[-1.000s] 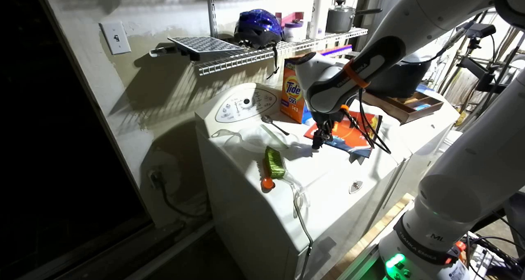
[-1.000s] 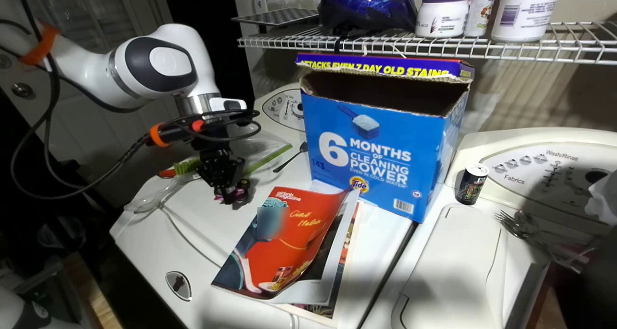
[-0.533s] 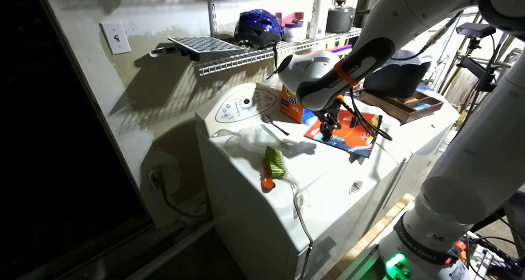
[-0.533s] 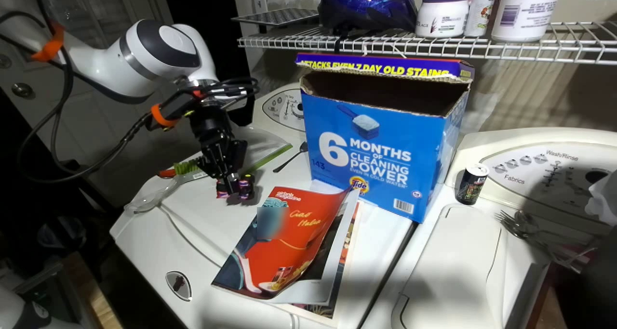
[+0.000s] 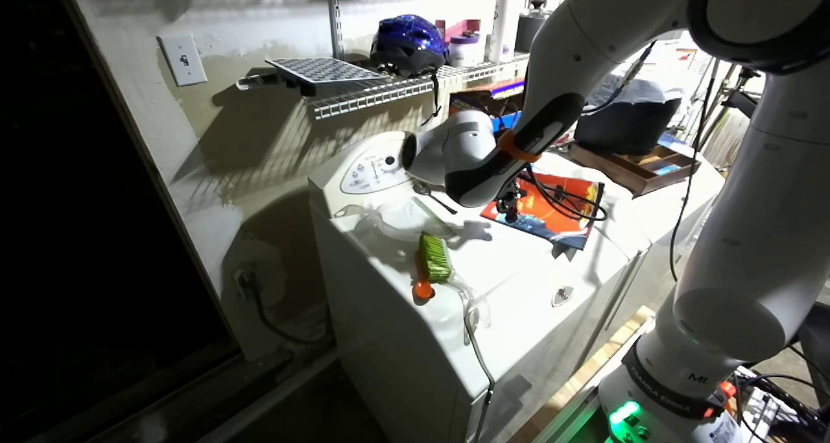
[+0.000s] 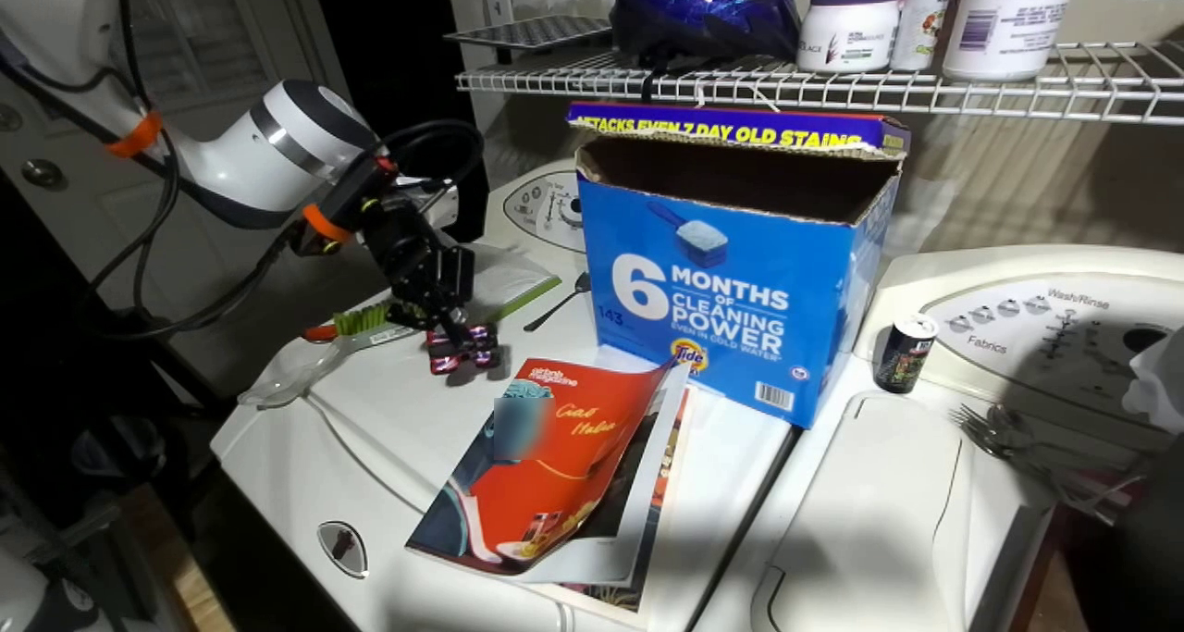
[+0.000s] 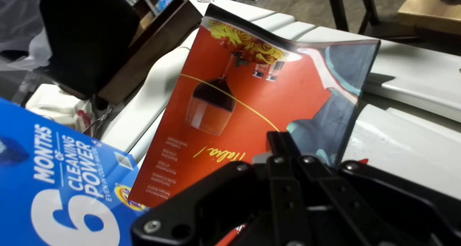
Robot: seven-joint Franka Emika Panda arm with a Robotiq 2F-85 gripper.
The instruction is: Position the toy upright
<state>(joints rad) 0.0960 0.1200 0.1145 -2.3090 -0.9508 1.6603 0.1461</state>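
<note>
The toy (image 6: 465, 347) is a small purple, pink and black toy car at my fingertips, lifted clear of the white machine top (image 6: 388, 438). My gripper (image 6: 450, 319) leans over it with its fingers closed together, parts of the toy showing on both sides. In the wrist view, the fingertips (image 7: 282, 138) meet; a grey bit and a red bit beside them may belong to the toy, the rest being hidden. In an exterior view, the gripper (image 5: 509, 211) is partly behind the arm and the toy cannot be made out. Its wheel orientation is unclear.
A red magazine (image 6: 555, 447) lies beside the toy. An open blue-and-orange detergent box (image 6: 712, 290) stands behind it. A green brush (image 5: 433, 257) with an orange end, clear plastic, and a dark spoon (image 6: 560, 303) lie nearby. A wire shelf (image 6: 758, 81) hangs above.
The arm swings and the wrist tilts, with the fingers slanting more. The toy shifts toward the detergent box and turns along with the gripper, and more of it now shows.
</note>
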